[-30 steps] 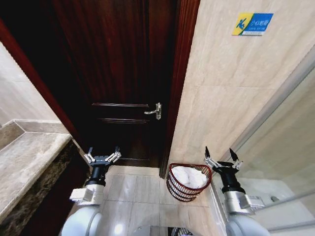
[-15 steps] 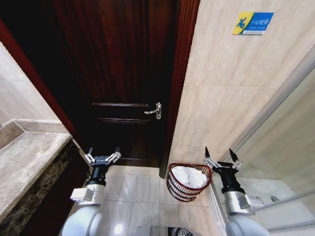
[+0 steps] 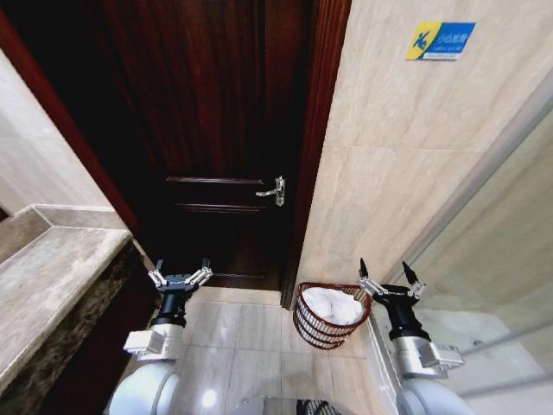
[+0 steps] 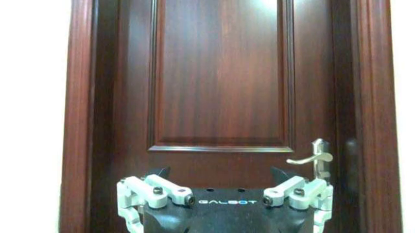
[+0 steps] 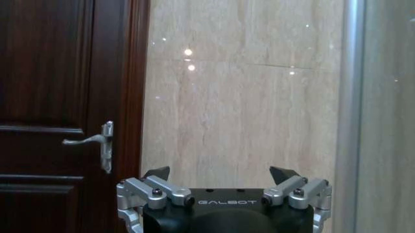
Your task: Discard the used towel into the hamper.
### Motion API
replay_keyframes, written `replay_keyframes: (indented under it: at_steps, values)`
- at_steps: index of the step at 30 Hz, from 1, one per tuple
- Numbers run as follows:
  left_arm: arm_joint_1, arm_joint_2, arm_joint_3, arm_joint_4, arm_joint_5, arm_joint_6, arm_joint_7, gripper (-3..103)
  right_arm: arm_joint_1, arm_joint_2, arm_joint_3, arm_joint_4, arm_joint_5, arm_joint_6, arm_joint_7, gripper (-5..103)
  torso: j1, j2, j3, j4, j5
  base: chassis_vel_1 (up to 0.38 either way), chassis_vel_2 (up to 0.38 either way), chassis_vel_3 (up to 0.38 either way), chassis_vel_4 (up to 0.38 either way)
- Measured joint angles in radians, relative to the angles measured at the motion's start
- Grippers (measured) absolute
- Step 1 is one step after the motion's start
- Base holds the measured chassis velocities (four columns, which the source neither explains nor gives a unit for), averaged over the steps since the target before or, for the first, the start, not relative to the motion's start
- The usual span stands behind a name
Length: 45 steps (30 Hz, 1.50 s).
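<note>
**Towel in hamper, both grippers empty**

Hamper: round, dark reddish-brown open wire weave, tapering toward the base. It stands on the tiled floor at the foot of the beige stone wall, just beside the door frame. Inside it lies a white towel, bunched, filling the basket to about rim level.

Right gripper: I see it held up just right of the hamper rim, fingers spread wide, nothing between them. In the right wrist view the gripper points at the wall, with the same wide gap between the dark tips.

Left gripper: raised in front of the door, well apart from the hamper, fingers spread wide and empty. The left wrist view shows the gripper facing the door panel squarely.

Edges and room: a marble tabletop closes in the left side; a glass panel with a metal rail closes in the right. Open floor lies between the two arms.

Surfaces: door is dark polished wood, with raised panels and a silver lever handle. Wall is glossy, veined stone, carrying a blue and yellow sign high up.
</note>
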<state>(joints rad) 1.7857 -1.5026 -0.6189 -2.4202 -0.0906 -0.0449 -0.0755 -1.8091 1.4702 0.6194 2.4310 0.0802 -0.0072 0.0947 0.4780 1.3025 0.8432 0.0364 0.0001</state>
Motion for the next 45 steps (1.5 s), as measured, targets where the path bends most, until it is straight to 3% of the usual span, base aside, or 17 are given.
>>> replay_keyframes:
  at_steps: [45]
  values:
    - [0.000, 0.000, 0.000, 0.000, 0.000, -0.001, 0.000, 100, 0.000, 0.000, 0.000, -0.001, 0.000, 0.001, -0.001, 100, -0.001, -0.003, -0.002, 0.0001, 0.0000, 0.164, -0.163, -0.161, 0.161]
